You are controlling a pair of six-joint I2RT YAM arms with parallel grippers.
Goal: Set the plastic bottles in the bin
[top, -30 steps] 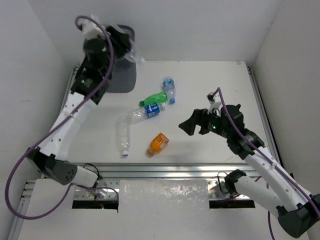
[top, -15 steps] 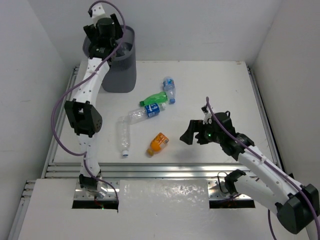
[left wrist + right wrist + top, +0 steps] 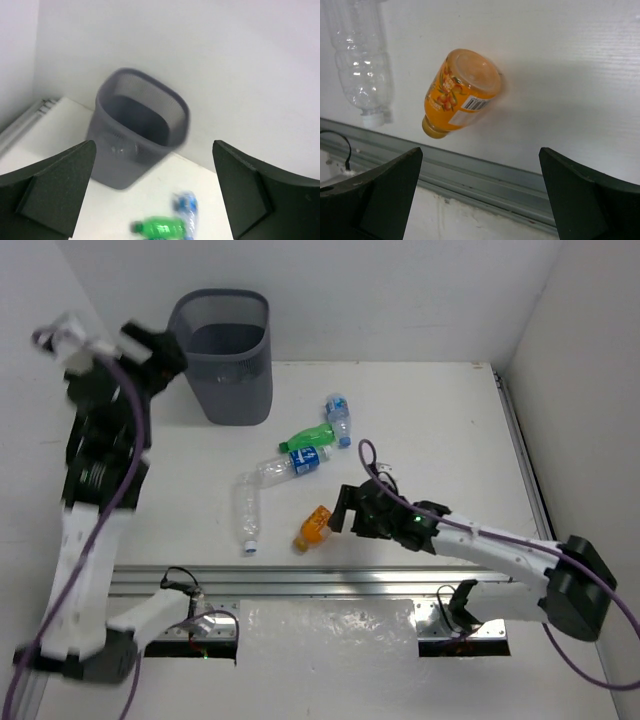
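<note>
— Tabletop (image 3: 430, 420) count?
— Five plastic bottles (image 3: 308, 437) lie loose; what the bin (image 3: 222, 360) holds is unclear. Right fingers (image 3: 375, 195) spread wide, empty, facing the orange bottle (image 3: 460, 92); left fingers (image 3: 55, 180) equally wide, holding nothing.

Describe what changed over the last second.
The left gripper swung away from above the bin, leftward, and is open and empty. The right gripper travelled left and is open, facing the orange bottle. All five bottles outside the bin stayed put, as did the bin.
</note>
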